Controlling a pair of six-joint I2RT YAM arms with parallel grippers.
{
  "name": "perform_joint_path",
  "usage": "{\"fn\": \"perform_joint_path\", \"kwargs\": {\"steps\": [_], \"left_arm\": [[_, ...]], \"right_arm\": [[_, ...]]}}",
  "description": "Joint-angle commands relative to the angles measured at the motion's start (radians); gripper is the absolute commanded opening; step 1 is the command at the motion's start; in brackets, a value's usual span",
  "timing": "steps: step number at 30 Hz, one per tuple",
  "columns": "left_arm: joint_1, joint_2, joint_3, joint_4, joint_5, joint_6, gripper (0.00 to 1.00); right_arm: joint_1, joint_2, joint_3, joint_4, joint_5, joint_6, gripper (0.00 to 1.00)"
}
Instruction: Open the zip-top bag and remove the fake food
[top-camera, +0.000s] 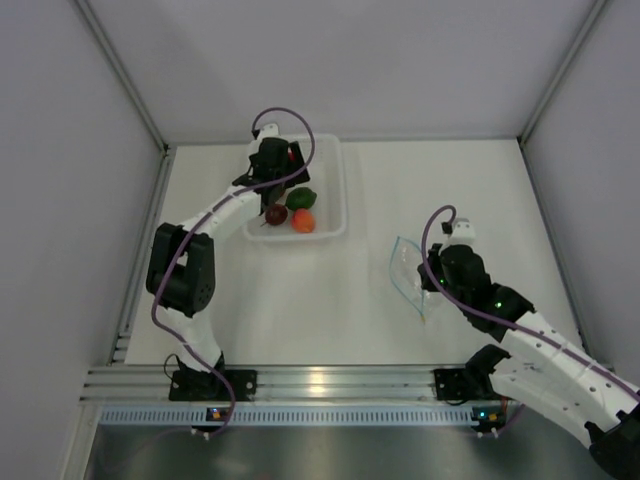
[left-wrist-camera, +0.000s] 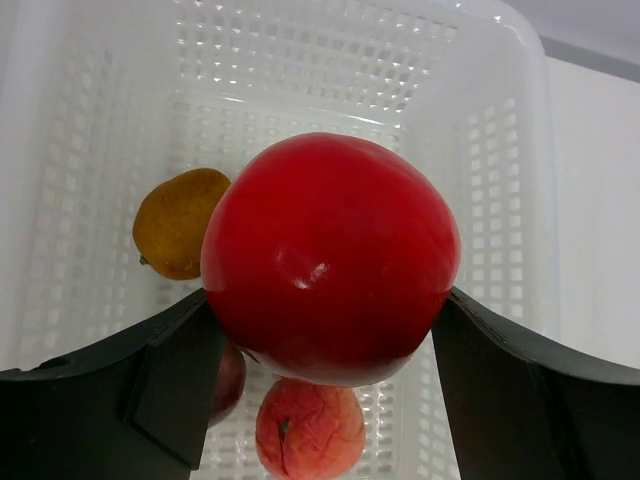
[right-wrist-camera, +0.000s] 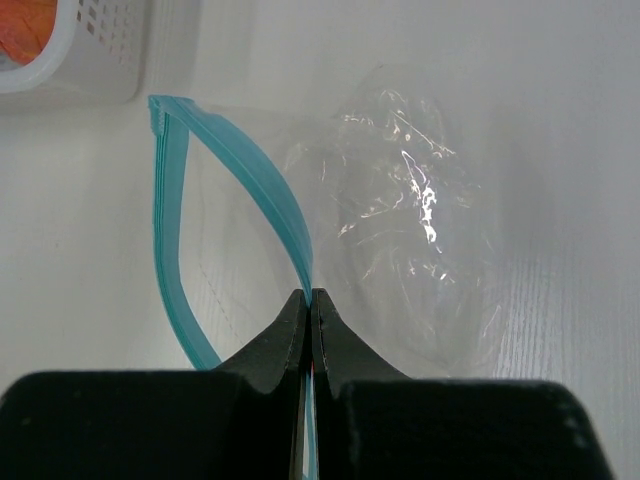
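Observation:
My left gripper (top-camera: 275, 168) hangs over the white tub (top-camera: 340, 190), shut on the red fake fruit (left-wrist-camera: 330, 255), which fills the gap between both fingers (left-wrist-camera: 170, 370). Below it in the tub lie a brownish-orange fruit (left-wrist-camera: 180, 222), a dark maroon one (left-wrist-camera: 228, 375) and an orange one (left-wrist-camera: 310, 430). A green fruit (top-camera: 301, 198) shows from above. The zip-top bag (right-wrist-camera: 400, 230) hangs above the table at the right with its mouth gaping. My right gripper (right-wrist-camera: 310, 298) is shut on its teal zip strip (right-wrist-camera: 270, 190).
The perforated tub wall (left-wrist-camera: 500, 150) rises round the left gripper. A corner of the tub (right-wrist-camera: 90, 50) shows at the upper left of the right wrist view. Grey walls enclose the table on three sides.

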Motion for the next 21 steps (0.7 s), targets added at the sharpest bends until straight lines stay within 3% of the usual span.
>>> {"fn": "perform_joint_path", "kwargs": {"steps": [1,3,4,9,11,21], "left_arm": [[0.037,0.073,0.118,-0.023,0.089,0.039,0.29],[0.062,0.113,0.152,-0.054,0.118,0.037,0.36],[0.069,0.142,0.164,-0.057,0.146,0.040,0.50],[0.085,0.181,0.210,-0.058,0.210,0.068,0.75],[0.085,0.179,0.217,-0.057,0.235,0.071,0.96],[0.085,0.077,0.229,-0.089,0.306,0.040,0.98]], "right_arm": [[-0.015,-0.011,-0.003,0.027,-0.018,-0.017,0.00],[-0.015,-0.006,0.002,0.033,-0.022,-0.020,0.00],[-0.015,-0.006,0.004,0.033,-0.027,-0.020,0.00],[-0.015,-0.004,0.007,0.034,-0.025,-0.025,0.00],[-0.015,-0.004,0.005,0.034,-0.027,-0.023,0.00],[-0.015,0.049,0.057,0.004,0.034,-0.045,0.00]]}}
